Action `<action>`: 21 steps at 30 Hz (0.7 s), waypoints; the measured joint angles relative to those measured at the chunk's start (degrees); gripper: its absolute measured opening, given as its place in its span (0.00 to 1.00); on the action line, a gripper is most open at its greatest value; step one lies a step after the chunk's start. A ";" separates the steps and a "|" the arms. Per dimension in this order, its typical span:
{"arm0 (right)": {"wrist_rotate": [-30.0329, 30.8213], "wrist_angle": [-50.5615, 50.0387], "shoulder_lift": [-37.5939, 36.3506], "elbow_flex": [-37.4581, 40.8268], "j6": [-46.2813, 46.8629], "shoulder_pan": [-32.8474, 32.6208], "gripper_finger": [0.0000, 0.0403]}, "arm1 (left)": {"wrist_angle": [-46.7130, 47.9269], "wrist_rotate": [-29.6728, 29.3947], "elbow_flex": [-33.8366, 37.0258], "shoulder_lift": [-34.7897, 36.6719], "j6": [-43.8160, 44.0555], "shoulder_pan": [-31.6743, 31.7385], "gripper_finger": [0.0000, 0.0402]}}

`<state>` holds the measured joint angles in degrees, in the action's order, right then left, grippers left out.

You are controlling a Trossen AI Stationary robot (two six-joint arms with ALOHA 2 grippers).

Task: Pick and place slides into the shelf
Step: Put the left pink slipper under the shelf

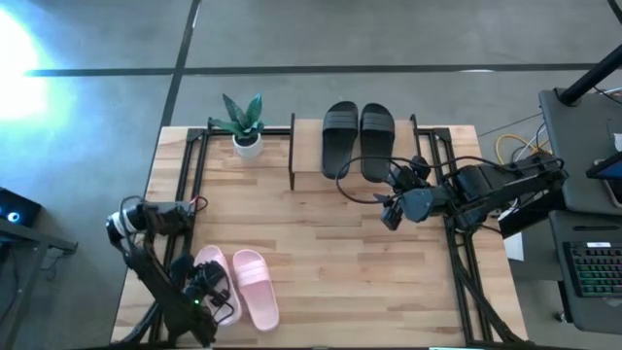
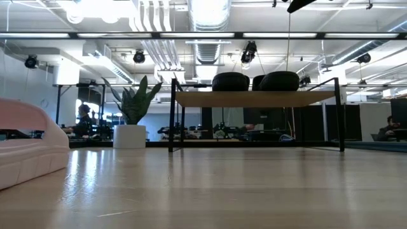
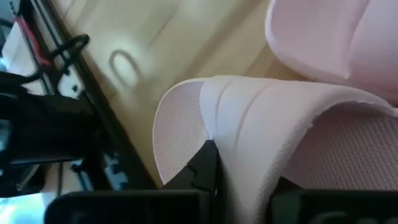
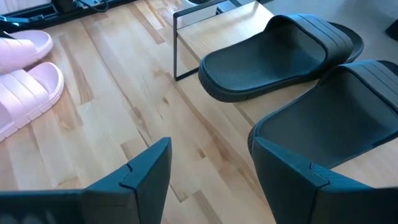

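Pickup of a pink slide (image 3: 261, 124) at the table's near-left corner is judged under way, its strap being pinched by the left gripper (image 1: 206, 284), so lifting toward the shelf (image 1: 389, 146), where both black slides (image 1: 358, 136) already rest, is called for next.

Four slides in all. Two black slides (image 1: 358, 136) sit side by side on the one shelf (image 1: 309, 156), upper middle of the overhead frame. Two pink slides (image 1: 255, 288) lie together at the lower left, on the single worktop (image 1: 330, 262). One potted plant (image 1: 245, 124), upper left of centre. Two arms in shot, so two claws: the left claw (image 1: 206, 288) at the lower left, the right claw (image 1: 391, 208) right of centre.
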<state>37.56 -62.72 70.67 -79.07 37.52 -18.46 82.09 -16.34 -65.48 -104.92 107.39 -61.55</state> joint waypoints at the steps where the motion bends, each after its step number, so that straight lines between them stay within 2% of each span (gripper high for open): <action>1: 0.00 0.02 0.00 0.00 0.00 0.00 0.54 | 1.82 -0.78 -0.76 1.15 -0.01 0.15 0.01; 4: -0.06 0.04 0.00 0.00 0.47 -0.04 0.53 | 8.24 -6.29 -4.16 4.57 -0.18 0.98 0.01; 8: -0.46 0.00 -0.16 0.00 2.14 -0.68 0.53 | 6.52 -16.19 -8.32 9.54 -8.99 3.98 0.00; 13: -0.20 0.06 -0.74 0.00 2.58 -3.93 0.53 | 5.73 -24.47 -15.41 9.08 -31.68 11.57 0.00; 17: 2.24 0.30 -0.85 0.00 4.06 -7.04 0.53 | 3.50 -31.53 -16.91 8.08 -46.45 18.62 0.00; 21: 4.94 -0.07 -0.85 -0.27 8.51 -9.53 0.53 | -9.63 -36.15 -16.02 8.30 -58.65 26.48 0.00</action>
<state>42.50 -62.78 69.82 -79.34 46.03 -27.99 72.46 -52.49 -81.50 -96.62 48.74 -35.07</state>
